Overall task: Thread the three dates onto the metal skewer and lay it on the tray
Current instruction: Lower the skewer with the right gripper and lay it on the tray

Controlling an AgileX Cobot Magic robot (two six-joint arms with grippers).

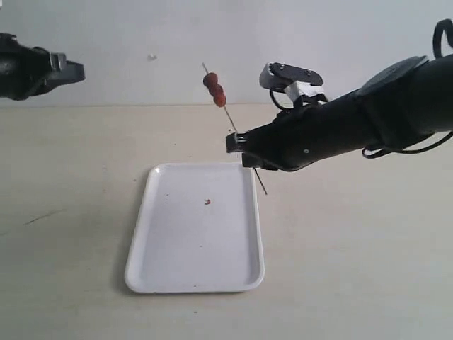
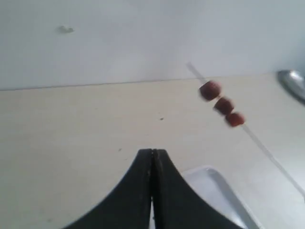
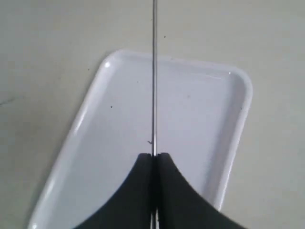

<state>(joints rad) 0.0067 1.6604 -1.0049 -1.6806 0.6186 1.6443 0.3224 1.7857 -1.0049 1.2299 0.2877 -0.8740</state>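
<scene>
Black right jaws pressed together on the metal skewer (image 3: pixel 154 76), rod held aloft and tilted, lower tip poking out over the tray's far right corner. Threaded on the upper part, well clear of the jaws: the three dates (image 1: pixel 217 90), close together in a row. Below, flat on the pale desk (image 1: pixel 71 184), the white tray (image 1: pixel 152 241), carrying a small red speck (image 1: pixel 207 202). Left jaws closed together, empty, raised at the far left, well apart from the skewer.

dates (image 1: pixel 216 90) on skewer (image 1: pixel 231 120), skewer above tray (image 1: pixel 191 248)
</scene>
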